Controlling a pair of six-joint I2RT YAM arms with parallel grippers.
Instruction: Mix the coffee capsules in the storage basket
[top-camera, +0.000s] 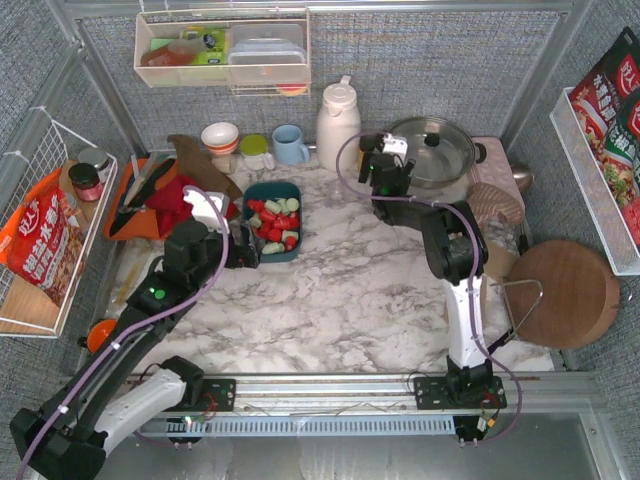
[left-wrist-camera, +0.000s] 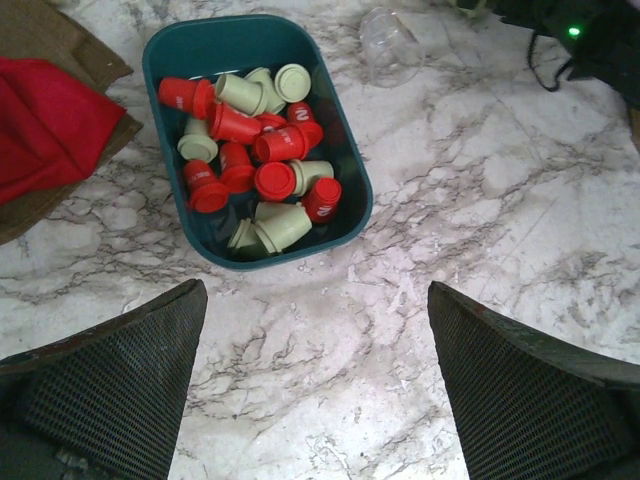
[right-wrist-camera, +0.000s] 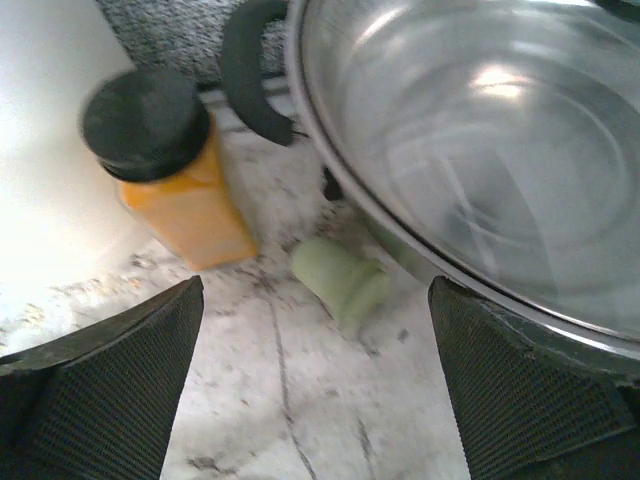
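The dark teal storage basket (top-camera: 270, 188) sits left of centre on the marble table and holds several red and mint green coffee capsules (top-camera: 275, 222) lying jumbled together. In the left wrist view the basket (left-wrist-camera: 352, 205) lies just ahead of my open, empty left gripper (left-wrist-camera: 315, 380), with its capsules (left-wrist-camera: 262, 148) in full view. My left gripper (top-camera: 245, 252) is at the basket's near left corner. My right gripper (right-wrist-camera: 315, 390) is open and empty over bare marble. One loose mint green capsule (right-wrist-camera: 340, 278) lies on its side ahead of it, against the pot.
A steel pot (right-wrist-camera: 470, 150) with a glass lid (top-camera: 432, 145), an orange jar with a black lid (right-wrist-camera: 170, 170) and a white thermos (top-camera: 338, 120) crowd my right gripper (top-camera: 372, 150). A red cloth (left-wrist-camera: 50, 120) and a clear cup (left-wrist-camera: 390, 45) lie near the basket.
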